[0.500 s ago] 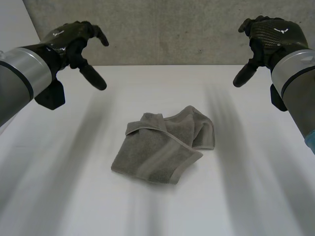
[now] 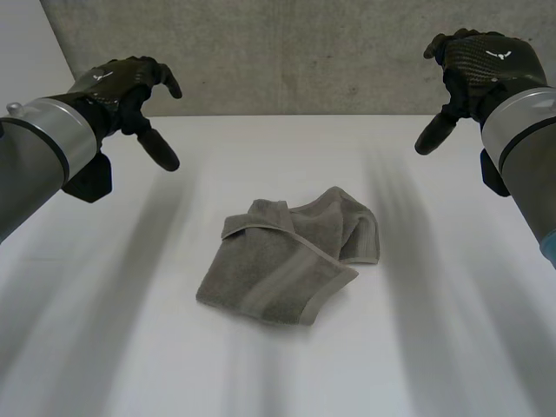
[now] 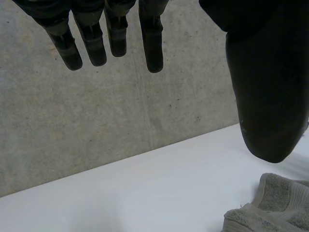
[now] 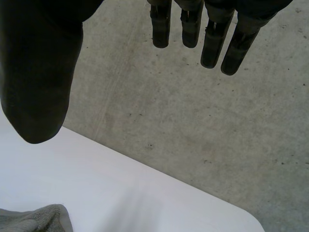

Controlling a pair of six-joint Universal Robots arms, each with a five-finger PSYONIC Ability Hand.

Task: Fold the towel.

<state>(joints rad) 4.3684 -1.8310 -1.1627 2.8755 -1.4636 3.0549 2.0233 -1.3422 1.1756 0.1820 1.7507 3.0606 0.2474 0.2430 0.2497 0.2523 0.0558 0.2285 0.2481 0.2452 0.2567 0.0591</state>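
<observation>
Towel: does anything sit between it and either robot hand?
Nothing visible does. The crumpled grey towel lies in the middle of the white table; the left robot hand and right robot hand hover open high up on either side of the towel, touching nothing.

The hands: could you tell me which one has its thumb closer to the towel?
The left hand: its wrist view shows the towel just past its thumb; the right hand has its thumb farther off.

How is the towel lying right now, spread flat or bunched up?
Bunched up: the towel lies in a loose heap on the table, layers overlapping unevenly and a hemmed edge turned over.
</observation>
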